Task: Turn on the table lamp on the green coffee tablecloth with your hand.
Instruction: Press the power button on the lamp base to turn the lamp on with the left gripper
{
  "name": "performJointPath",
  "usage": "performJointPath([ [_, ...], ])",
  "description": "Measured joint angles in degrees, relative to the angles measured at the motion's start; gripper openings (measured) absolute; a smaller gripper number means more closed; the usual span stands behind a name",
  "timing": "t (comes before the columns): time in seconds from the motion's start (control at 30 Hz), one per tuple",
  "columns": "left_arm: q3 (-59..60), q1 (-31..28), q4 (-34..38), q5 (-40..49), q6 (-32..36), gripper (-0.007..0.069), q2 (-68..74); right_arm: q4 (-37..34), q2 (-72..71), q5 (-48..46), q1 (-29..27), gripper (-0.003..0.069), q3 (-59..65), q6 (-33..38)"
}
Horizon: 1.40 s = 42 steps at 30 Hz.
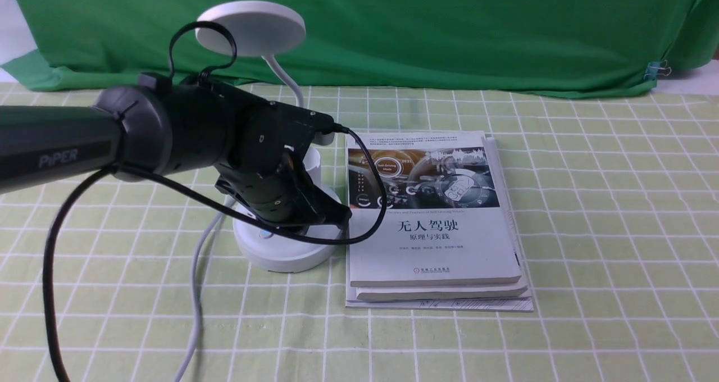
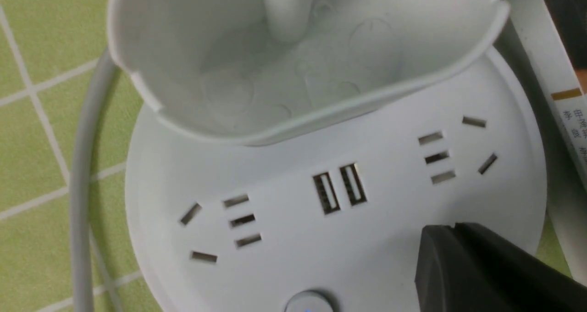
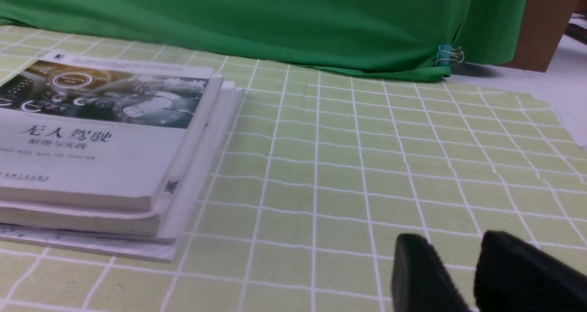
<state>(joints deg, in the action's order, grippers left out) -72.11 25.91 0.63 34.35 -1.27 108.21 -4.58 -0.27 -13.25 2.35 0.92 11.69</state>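
Observation:
The white table lamp stands on the pale green grid tablecloth (image 1: 590,202), with its disc head (image 1: 250,28) at the back and its round base (image 1: 286,253) under my left arm. In the left wrist view I see the base (image 2: 284,257) with sockets and two USB slots, the cup holder (image 2: 298,73), and one round button (image 2: 308,303) at the frame edge. My left gripper (image 1: 340,213) is shut and empty. Its tip (image 2: 451,229) hovers low over the base, beside the button. My right gripper (image 3: 451,245) is open and empty, low over the cloth.
A stack of white books (image 1: 432,241) lies directly right of the lamp base and also shows in the right wrist view (image 3: 91,133). The lamp's grey cord (image 1: 196,292) runs toward the front edge. A dark green backdrop (image 1: 449,28) hangs behind, held by a clip (image 1: 654,70).

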Motion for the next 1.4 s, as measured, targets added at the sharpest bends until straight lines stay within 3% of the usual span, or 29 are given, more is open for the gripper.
performJointPath([
  [1.4,-1.1,-0.1,2.1,2.2,1.3,0.0001,1.6,0.0,0.0,0.0,0.0,0.0245,0.0,0.0],
])
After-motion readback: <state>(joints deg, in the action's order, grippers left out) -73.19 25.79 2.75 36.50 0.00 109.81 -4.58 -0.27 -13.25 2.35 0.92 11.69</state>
